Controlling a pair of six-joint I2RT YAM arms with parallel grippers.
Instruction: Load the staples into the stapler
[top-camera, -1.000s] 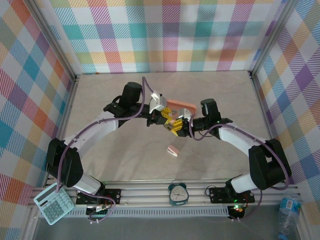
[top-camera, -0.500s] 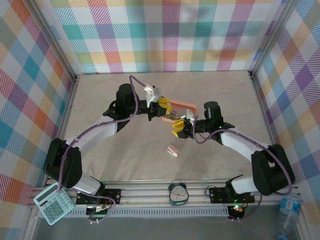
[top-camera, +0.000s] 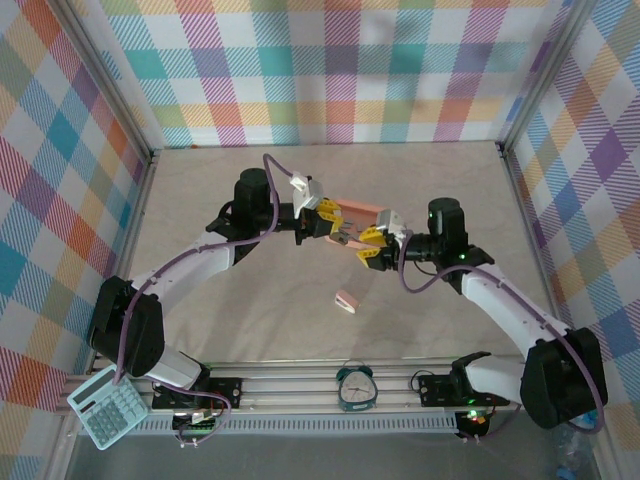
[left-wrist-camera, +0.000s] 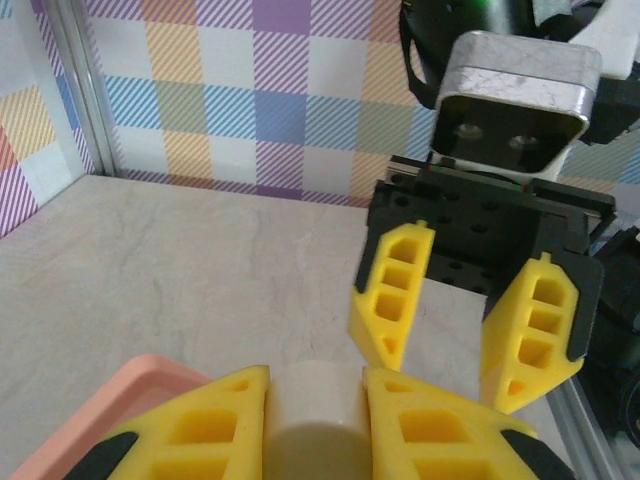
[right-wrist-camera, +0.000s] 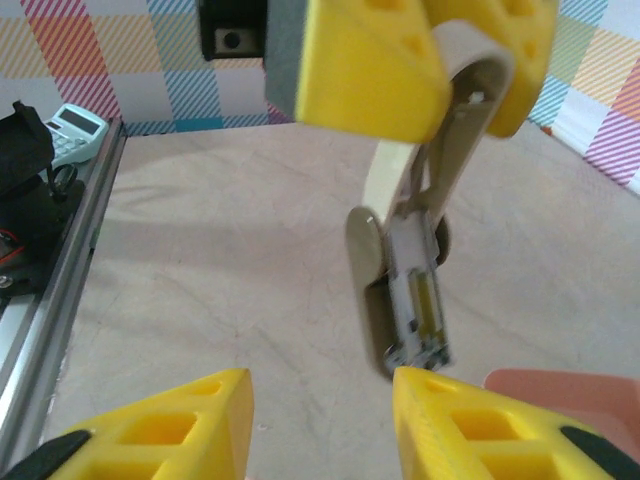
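clock: small teal round alarm clock (top-camera: 355, 386) sitting on the metal rail right at the near edge, between the two arm bases

calculator: pale green calculator (top-camera: 107, 410) at the near left corner, also showing far off by the rail in the right wrist view (right-wrist-camera: 75, 122)

loose bit: small pink object (top-camera: 346, 300) lying on the beige marble-look table (top-camera: 220, 310), nearer than both grippers and touching neither

right gripper: right gripper (top-camera: 366, 247) hangs over mid-table pointing left, yellow fingers spread wide with only bare table between them (right-wrist-camera: 320, 385); from the left wrist it faces the camera, just past the stapler (left-wrist-camera: 447, 375)

left gripper: left gripper (top-camera: 338, 226) is clamped on the back end of the cream plastic stapler (left-wrist-camera: 312, 410), one yellow finger on each side (left-wrist-camera: 313, 385)

stapler: held up off the table, hanging open nose-down from the left gripper (right-wrist-camera: 465, 70), its metal channel (right-wrist-camera: 410, 300) facing the right wrist camera and ending just beyond the right fingertips

in the channel: thin yellowish strip (right-wrist-camera: 427, 300) inside it, honestly can't tell if that's staples

tray: flat salmon-pink tray (top-camera: 362, 210) on the table just behind both grippers; corners of it show in both wrist views (left-wrist-camera: 150, 395) (right-wrist-camera: 560, 388)

walls: pastel plaid cloth walls (top-camera: 320, 70) around the table
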